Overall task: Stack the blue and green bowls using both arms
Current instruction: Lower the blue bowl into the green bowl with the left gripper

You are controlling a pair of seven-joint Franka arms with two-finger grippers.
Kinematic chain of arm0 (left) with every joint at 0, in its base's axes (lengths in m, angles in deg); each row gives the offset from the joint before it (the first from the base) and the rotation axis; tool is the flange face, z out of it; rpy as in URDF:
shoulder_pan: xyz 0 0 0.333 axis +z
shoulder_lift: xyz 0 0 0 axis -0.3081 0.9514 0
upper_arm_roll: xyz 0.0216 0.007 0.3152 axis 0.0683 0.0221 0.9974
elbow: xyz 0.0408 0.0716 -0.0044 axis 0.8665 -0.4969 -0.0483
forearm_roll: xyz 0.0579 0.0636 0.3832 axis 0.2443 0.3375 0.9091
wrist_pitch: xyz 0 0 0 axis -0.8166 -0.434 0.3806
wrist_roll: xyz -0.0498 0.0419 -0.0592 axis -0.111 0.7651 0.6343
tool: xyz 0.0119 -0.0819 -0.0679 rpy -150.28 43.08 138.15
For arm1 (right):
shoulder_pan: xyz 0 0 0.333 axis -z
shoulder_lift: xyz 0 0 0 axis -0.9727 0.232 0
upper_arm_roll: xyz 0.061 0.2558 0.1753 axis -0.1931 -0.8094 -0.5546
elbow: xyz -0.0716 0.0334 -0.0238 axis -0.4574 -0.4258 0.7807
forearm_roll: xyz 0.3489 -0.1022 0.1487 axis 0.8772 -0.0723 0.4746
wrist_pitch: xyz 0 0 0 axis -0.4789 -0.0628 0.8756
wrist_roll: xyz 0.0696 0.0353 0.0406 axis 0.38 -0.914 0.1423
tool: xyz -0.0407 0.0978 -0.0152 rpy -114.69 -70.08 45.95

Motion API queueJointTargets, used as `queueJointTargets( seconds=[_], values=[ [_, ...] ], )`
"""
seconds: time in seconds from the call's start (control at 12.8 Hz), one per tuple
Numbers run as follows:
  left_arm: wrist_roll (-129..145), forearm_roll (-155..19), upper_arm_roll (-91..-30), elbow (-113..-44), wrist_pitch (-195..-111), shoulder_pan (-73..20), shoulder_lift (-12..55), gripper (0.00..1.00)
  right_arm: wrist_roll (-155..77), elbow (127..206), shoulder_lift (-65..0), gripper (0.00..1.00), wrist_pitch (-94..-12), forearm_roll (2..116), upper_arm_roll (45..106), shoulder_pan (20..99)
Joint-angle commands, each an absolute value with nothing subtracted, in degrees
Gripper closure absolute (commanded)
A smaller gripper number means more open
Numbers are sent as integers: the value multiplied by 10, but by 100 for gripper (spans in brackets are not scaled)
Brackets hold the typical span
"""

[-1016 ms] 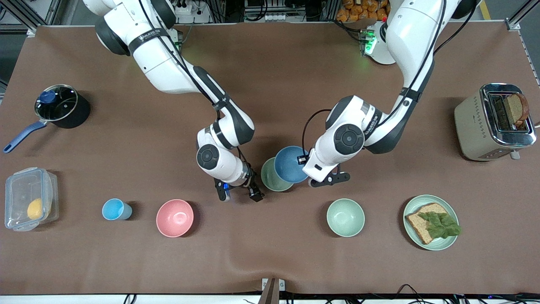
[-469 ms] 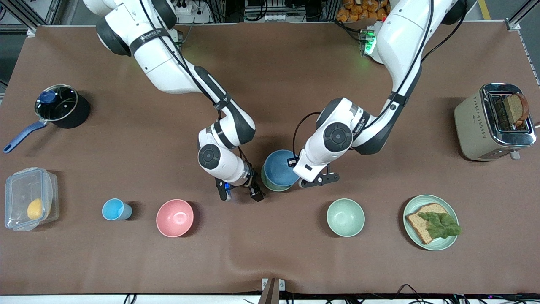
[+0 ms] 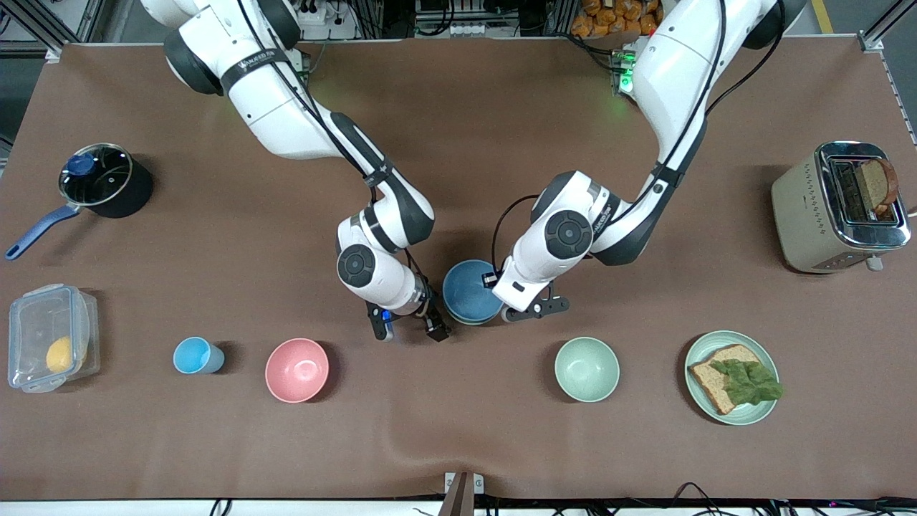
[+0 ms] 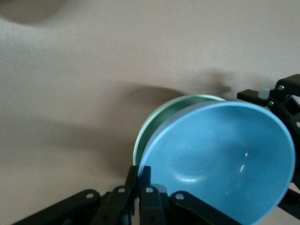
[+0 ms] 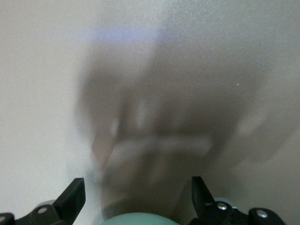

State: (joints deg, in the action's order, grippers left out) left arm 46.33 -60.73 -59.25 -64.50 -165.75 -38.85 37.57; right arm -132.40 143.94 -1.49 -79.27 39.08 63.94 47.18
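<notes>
A matte, smooth blue bowl (image 3: 471, 290) of plastic look is seen seated in a duller sage-green bowl (image 4: 157, 123), both with a soft satin sheen. The table (image 3: 458, 129) is covered in a matte brown cloth-like sheet, faintly wrinkled at its 6 o'clock edge. The arms' glossy white shells are contrasted by matte black gripper parts. A brushed-metal toaster (image 3: 838, 208) at 3 o'clock and a glass-lidded black saucepan (image 3: 104, 183) at 9 o'clock are shown gleaming.

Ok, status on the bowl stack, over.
Left claw shut on blue bowl, over green bowl. Right claw open beside the stack, waiting. Nothing in the way.
</notes>
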Motion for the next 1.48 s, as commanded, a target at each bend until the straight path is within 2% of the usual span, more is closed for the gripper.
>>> queueJointTargets(
  seconds=[0.0,0.78,0.86,1.17,1.25,1.33,1.41],
  values=[
    [476,-598,-587,-630,-1667,-397,389,100,-1325,1423,-3,0,-794,393,641,469],
    [478,-593,-586,-632,-1670,-404,398,100,-1310,1424,-3,0,-793,378,642,471],
    [478,-593,-586,-632,-1670,-405,399,85,-1303,1424,-3,0,-794,377,642,471],
    [478,-594,-585,-632,-1670,-405,403,68,-1274,1424,-9,0,-784,381,641,487],
    [478,-594,-585,-632,-1670,-405,402,58,-1274,1424,-12,0,-783,380,641,487],
    [479,-595,-585,-631,-1670,-405,400,41,-1271,1424,-17,0,-770,380,641,492],
    [479,-594,-585,-631,-1670,-403,393,10,-1256,1424,-20,0,-750,380,641,498]
  ],
)
